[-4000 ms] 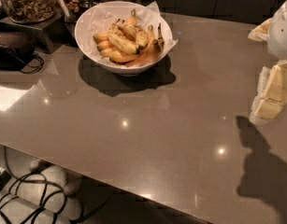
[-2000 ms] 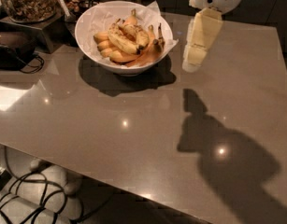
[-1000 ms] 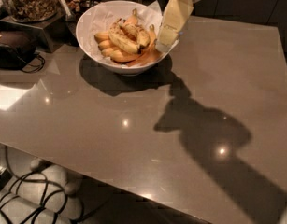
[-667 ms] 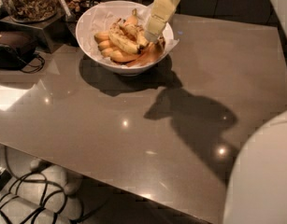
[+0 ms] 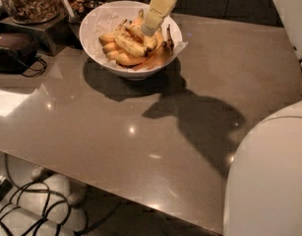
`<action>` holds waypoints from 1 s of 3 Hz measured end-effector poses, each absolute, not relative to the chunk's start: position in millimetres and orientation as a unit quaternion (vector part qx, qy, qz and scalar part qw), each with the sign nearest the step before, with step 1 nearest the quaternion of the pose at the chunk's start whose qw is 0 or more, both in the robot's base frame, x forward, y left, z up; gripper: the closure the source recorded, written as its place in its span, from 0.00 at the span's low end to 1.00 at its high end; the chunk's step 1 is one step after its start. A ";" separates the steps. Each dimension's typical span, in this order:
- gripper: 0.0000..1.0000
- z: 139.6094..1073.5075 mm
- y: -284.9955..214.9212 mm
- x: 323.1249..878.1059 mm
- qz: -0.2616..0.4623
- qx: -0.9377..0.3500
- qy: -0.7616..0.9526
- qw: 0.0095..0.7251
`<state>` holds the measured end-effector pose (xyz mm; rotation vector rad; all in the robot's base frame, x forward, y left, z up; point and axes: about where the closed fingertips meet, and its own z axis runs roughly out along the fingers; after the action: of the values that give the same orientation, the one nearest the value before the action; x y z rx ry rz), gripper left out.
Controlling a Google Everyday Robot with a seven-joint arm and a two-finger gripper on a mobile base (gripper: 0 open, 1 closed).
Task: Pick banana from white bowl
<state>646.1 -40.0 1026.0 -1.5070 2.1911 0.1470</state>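
pincer (image 5: 149,30) hovers low over the bananas (image 5: 127,44) in the white bowl (image 5: 99,58).

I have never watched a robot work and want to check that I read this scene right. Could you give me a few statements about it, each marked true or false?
1. The gripper hangs over the white bowl, close above the pile in it. True.
2. The bowl holds one piece of fruit. False: several bananas are piled in it.
3. The banana, mottled brown, lies in the bowl, at its right side in the camera view. True.
4. The bowl stands on the floor. False: it stands on the table.
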 end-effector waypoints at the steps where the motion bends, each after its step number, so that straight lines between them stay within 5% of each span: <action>1: 0.00 1022.2 -27.7 657.5 0.070 -0.537 0.807 0.236; 3: 0.35 1007.8 -20.1 677.7 0.087 -0.516 0.822 0.225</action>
<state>677.7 -20.1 1007.8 -1.4246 2.2669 0.2399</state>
